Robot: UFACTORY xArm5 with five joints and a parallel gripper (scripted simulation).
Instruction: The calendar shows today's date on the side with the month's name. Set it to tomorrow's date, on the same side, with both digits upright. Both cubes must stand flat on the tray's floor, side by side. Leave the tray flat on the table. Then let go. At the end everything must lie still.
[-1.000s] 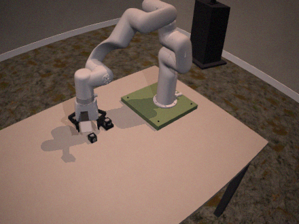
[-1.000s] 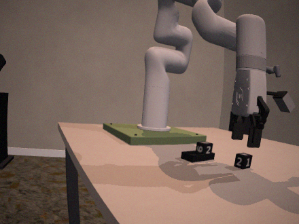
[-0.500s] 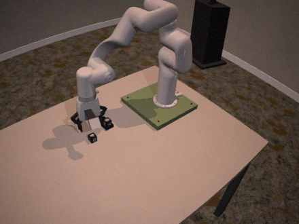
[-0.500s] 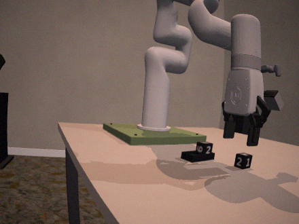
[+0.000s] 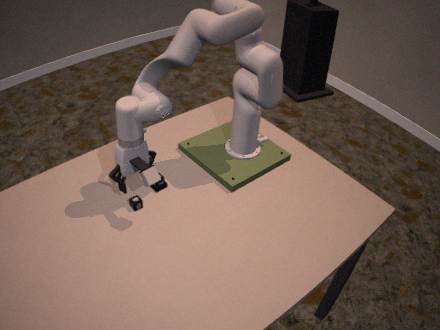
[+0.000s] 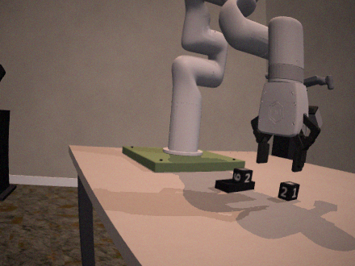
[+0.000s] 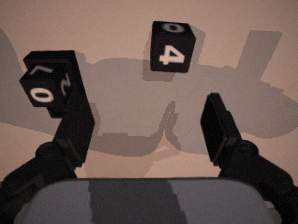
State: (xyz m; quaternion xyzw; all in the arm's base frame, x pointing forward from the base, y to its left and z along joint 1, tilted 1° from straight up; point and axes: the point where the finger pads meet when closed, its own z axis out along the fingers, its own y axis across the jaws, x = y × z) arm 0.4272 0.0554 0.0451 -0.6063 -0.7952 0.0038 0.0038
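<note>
The pincer (image 5: pixel 138 186) (image 6: pixel 281 161) (image 7: pixel 147 107), spread wide and gripping nothing, hangs above the counter (image 5: pixel 210 260) (image 6: pixel 169 234) (image 7: pixel 125 15). In the exterior view, a loose black cube (image 5: pixel 136 202) (image 6: pixel 289 191) (image 7: pixel 172 47) showing 2 and 1 lies nearest on the counter; farther back, the black tray (image 6: pixel 227 186) (image 7: pixel 75 65) holds another cube (image 6: pixel 243 176) (image 7: pixel 45 87), with 2 visible.

At twelve o'clock in the exterior view, a plain grey-brown wall (image 5: pixel 395 60) (image 6: pixel 101 72) fills the background, with a white skirting board (image 5: pixel 90 54) (image 6: pixel 44 180) along its foot. A dark, boxy pedestal (image 5: pixel 309 47) (image 6: pixel 3 153) stands on the floor at one o'clock in the top view and at nine o'clock in the exterior view. The mottled brown carpet (image 5: pixel 50 115) (image 6: pixel 36 226) carries rusty orange patches.
</note>
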